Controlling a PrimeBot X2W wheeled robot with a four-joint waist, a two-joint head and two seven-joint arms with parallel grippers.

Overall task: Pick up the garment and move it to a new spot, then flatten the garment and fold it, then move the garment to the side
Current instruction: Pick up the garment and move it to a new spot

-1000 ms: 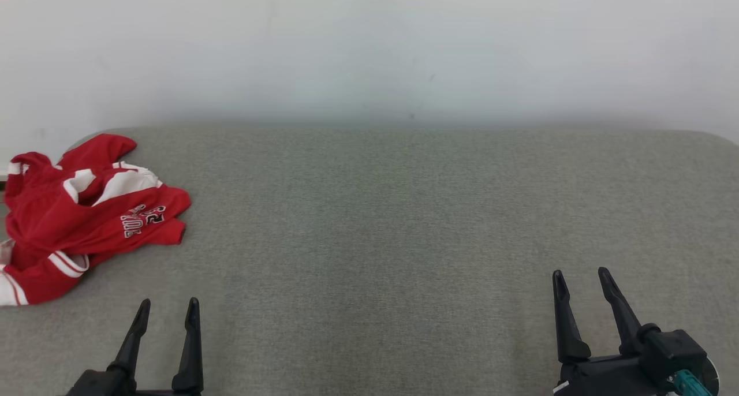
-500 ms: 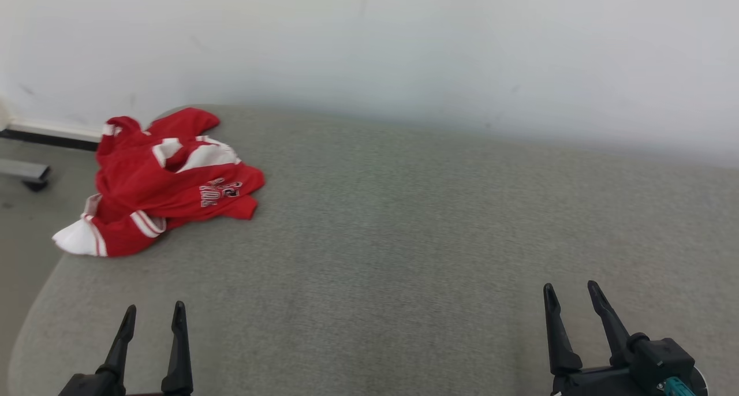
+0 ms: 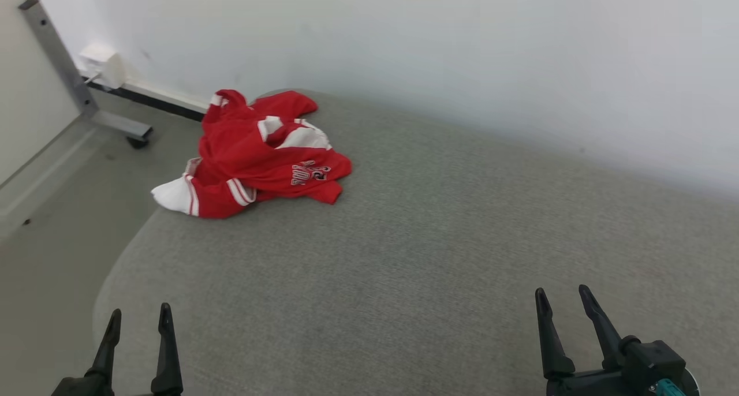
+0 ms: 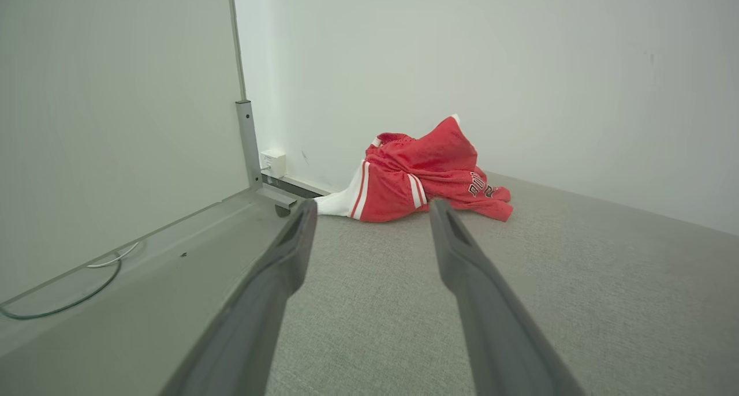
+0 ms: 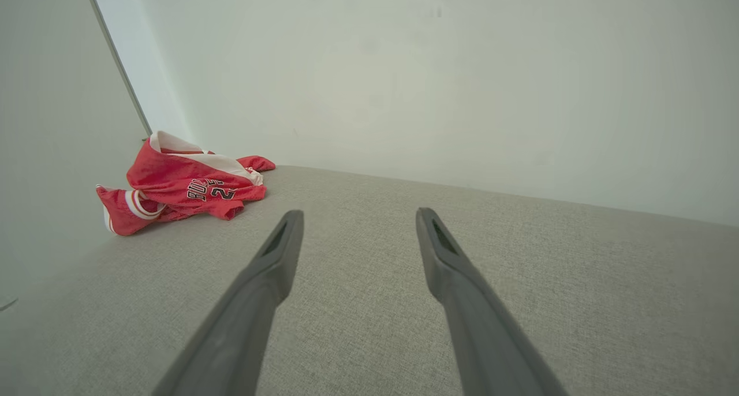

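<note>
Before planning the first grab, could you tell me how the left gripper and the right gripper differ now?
The left gripper sits by the rounded left edge of the table; the right gripper is over its grey top, away from that edge. The left gripper is nearer the red garment than the right gripper. Both are open and empty.

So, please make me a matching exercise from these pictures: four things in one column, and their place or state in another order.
1 red jersey
2 left gripper
3 right gripper
4 white wall box

a open, lower right of the head view
b crumpled at the far left corner of the grey surface
c low on the wall, by the metal post
d open, lower left of the head view

Pairs: 1-b, 2-d, 3-a, 4-c
</note>
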